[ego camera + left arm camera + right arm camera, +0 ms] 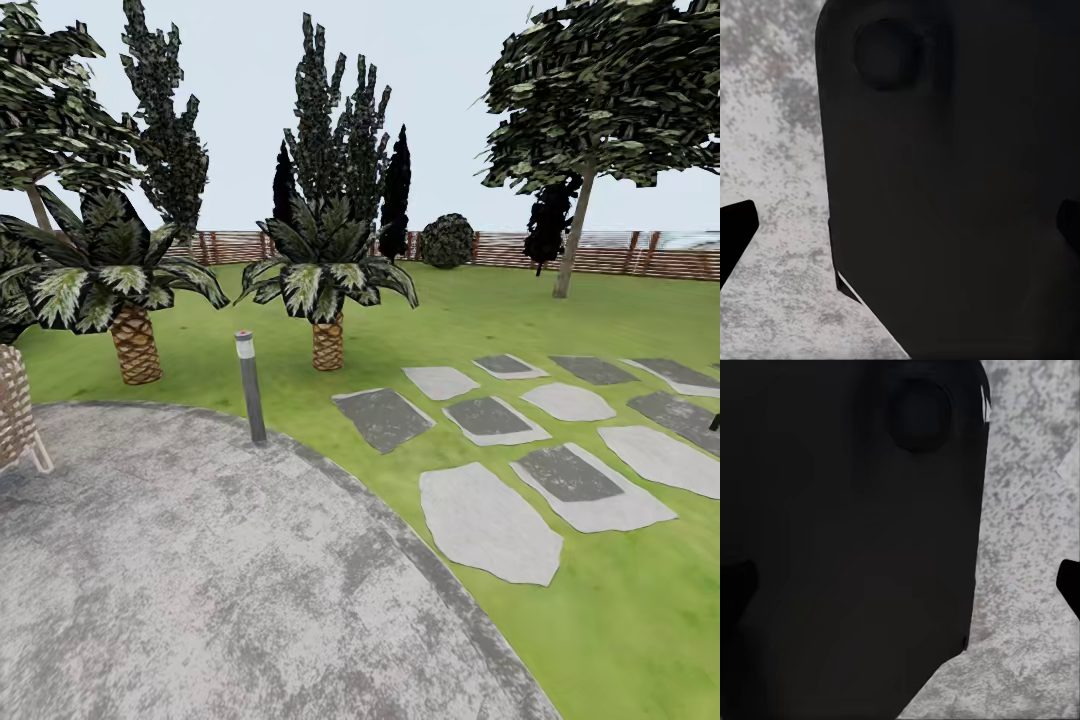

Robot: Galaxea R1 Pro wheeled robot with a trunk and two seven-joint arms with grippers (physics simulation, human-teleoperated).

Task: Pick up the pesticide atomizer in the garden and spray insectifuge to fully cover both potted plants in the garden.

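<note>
Grey patio [200, 580] fills my head view's lower left, lawn [600, 640] and stepping stones [490, 520] at right, a bollard lamp [250, 385] between. Both wrist views add dark bodywork over paving; my fingers' state I cannot tell.

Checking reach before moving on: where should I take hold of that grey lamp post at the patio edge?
Probably the plain shaft of the lamp post, about mid-height below its cap, coming in level from the patio side. It stands upright, slim and straight, so a sideways grip should close across it.
</note>
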